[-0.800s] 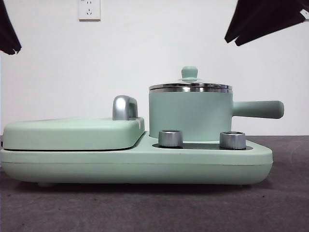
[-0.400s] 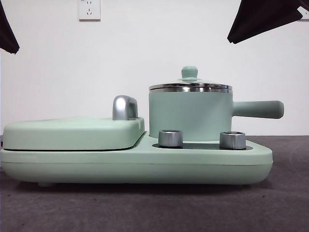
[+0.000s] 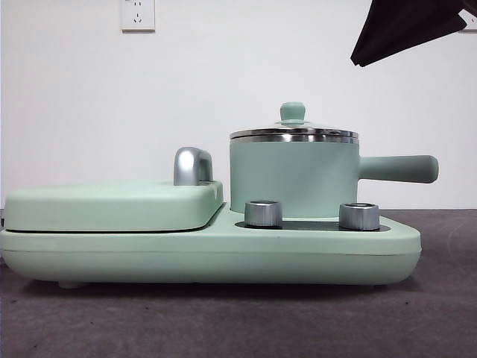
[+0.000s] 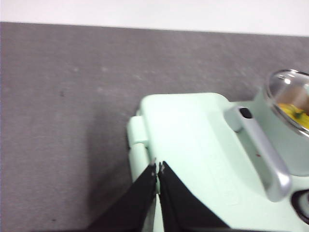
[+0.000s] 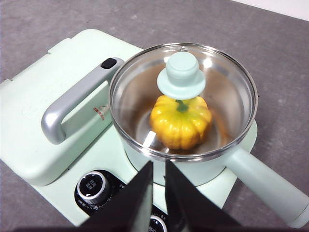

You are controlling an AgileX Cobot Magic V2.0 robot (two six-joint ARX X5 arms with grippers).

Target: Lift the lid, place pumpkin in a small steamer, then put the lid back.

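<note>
Up at the top right of the front view, the right gripper [image 3: 365, 58] shows only as a dark tip, barely shifted from where it hung a moment ago, while the black tip that sat at the top left edge has gone from the frame altogether. From the left wrist view the left gripper [image 4: 157, 169] hangs above the flat griddle cover [image 4: 193, 145], its fingers pressed nearly together and holding nothing. The right gripper's fingers [image 5: 140, 193] are narrow too, a slim gap between them, empty, poised above the knobs at the lower middle of its own view. The lid [image 3: 293, 133] sits square on the small steamer [image 3: 294, 179], centre right in the front view, the long handle [image 3: 399, 168] reaching toward the right edge. Through the glass in the right wrist view the pumpkin [image 5: 181, 122] rests on the pot's floor, right under the mint knob [image 5: 181, 75]. So by my reckoning the job looks done: pumpkin inside, lid back on, and both arms clear of the appliance, which stands on the grey worktop [image 3: 440, 313]. The left arm leaving the front view reads to me as a retreat rather than the start of another reach.
</note>
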